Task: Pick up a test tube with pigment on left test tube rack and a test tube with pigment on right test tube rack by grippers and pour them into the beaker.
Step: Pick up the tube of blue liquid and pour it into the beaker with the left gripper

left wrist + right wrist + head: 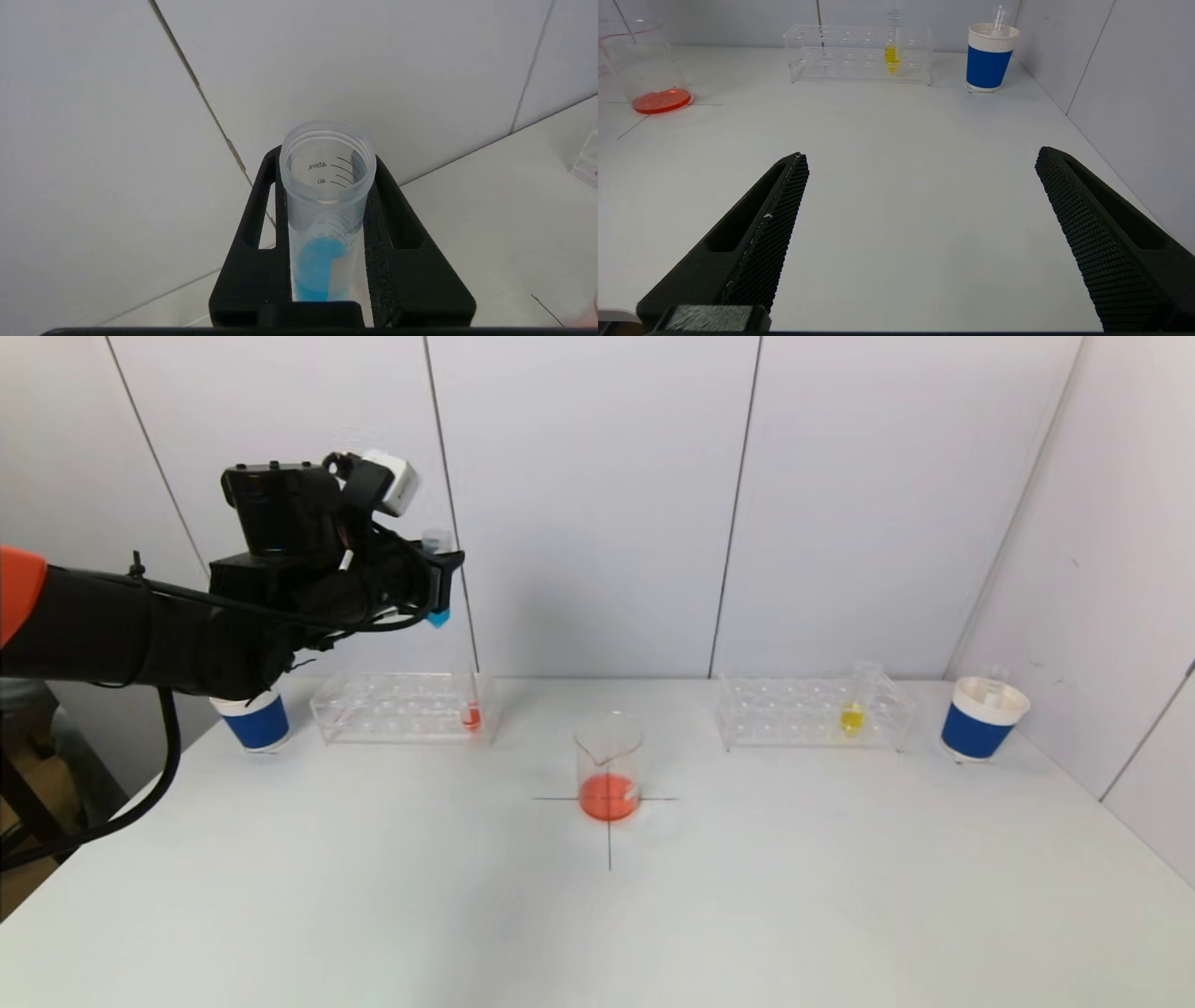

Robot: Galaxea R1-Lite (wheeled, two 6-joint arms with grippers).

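- The left hand [439,581] was clamped on a blue-pigment test tube [327,214], raised above the left rack [403,707].
- The right hand [920,233] sat low, jaws apart.
- Next, likely: carrying the tube over the beaker [609,767] and tipping it.

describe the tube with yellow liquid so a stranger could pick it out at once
On the white table, find the clear plastic rack on the robot's right, next to the blue paper cup. The clear test tube stands alone in it; its yellow liquid differs from the other rack's red tube.
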